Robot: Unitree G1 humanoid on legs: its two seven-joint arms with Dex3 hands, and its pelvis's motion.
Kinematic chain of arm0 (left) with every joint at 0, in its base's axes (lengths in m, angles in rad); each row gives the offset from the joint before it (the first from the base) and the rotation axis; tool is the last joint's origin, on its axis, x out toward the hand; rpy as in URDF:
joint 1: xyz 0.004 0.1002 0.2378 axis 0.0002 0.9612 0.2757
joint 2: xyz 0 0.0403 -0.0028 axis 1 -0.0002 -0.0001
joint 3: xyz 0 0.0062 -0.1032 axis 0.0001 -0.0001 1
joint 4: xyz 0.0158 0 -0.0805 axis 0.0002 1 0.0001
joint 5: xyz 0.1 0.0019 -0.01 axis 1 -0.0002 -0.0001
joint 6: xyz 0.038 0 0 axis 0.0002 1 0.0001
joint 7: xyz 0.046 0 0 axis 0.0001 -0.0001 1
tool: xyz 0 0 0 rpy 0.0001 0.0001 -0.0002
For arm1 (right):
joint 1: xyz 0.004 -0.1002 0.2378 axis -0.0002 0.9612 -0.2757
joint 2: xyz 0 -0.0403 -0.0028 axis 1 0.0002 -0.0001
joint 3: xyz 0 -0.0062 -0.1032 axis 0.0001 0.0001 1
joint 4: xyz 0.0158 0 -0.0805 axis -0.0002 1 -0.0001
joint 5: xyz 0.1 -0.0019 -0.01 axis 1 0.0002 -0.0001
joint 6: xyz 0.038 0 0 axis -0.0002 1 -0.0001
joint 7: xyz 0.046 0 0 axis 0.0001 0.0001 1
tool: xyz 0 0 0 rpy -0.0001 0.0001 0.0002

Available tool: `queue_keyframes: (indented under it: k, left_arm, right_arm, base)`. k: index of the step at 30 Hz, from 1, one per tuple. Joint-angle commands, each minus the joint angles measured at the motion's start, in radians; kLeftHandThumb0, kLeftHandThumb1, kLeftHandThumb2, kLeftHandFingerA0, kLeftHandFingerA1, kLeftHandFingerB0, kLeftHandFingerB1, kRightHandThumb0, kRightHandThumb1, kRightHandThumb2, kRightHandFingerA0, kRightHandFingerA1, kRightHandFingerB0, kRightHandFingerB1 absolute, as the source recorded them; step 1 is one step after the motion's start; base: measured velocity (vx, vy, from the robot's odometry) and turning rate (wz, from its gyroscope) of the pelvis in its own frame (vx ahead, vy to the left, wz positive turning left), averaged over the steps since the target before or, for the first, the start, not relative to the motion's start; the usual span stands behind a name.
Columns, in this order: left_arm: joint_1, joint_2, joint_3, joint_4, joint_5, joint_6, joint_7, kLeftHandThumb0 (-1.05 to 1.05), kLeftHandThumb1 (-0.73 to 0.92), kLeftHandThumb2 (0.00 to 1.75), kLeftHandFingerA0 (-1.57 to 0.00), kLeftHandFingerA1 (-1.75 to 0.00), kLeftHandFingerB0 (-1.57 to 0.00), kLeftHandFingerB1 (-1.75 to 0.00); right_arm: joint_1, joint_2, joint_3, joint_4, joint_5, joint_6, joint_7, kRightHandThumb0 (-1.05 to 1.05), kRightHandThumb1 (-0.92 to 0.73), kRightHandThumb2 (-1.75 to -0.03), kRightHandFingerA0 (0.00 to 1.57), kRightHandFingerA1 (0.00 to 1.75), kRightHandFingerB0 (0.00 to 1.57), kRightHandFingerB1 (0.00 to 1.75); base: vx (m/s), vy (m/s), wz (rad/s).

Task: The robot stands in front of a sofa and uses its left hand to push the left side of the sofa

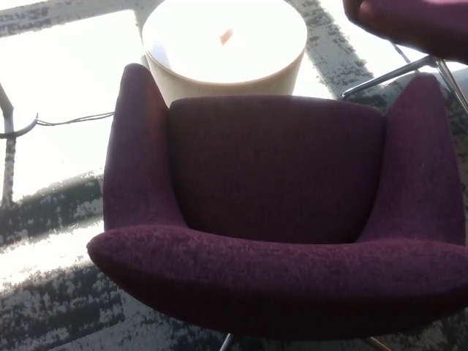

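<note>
I am looking down on the purple sofa (281, 219), which is filling the view below me. Neither of my hands is showing, so their fingers I cannot tell. Its left arm (135, 150) is probably lying nearer my left hand.

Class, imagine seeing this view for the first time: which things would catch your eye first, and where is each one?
A big purple armchair fills the middle and bottom of the view, seen from above. Just behind it, at the top, a round cream table glows in bright light. Part of a second purple chair on metal legs shows in the top right corner; neither robot hand is in view.
</note>
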Motion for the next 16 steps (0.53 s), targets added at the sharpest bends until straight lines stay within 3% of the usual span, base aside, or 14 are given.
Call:
queue_keyframes:
  k: [1,16]
  left_arm:
    - [0.0,0.008,0.012,0.008,-0.026,0.025,-0.019,-0.93,0.89,1.21,0.0,-0.11,0.0,-0.08]
    - [0.006,0.013,0.006,0.01,-0.028,0.014,-0.025,-0.91,0.87,1.19,0.0,-0.15,0.0,-0.1]
  right_arm:
    - [0.001,-0.01,-0.01,0.0,0.023,-0.001,0.017,-0.62,-0.81,-0.65,0.61,0.42,0.58,0.41]
    - [0.003,-0.009,-0.006,0.003,0.007,0.002,0.006,-0.6,-0.81,-0.65,0.61,0.43,0.56,0.42]
  base:
    - [0.0,0.0,0.0]
    - [0.0,0.0,0.0]
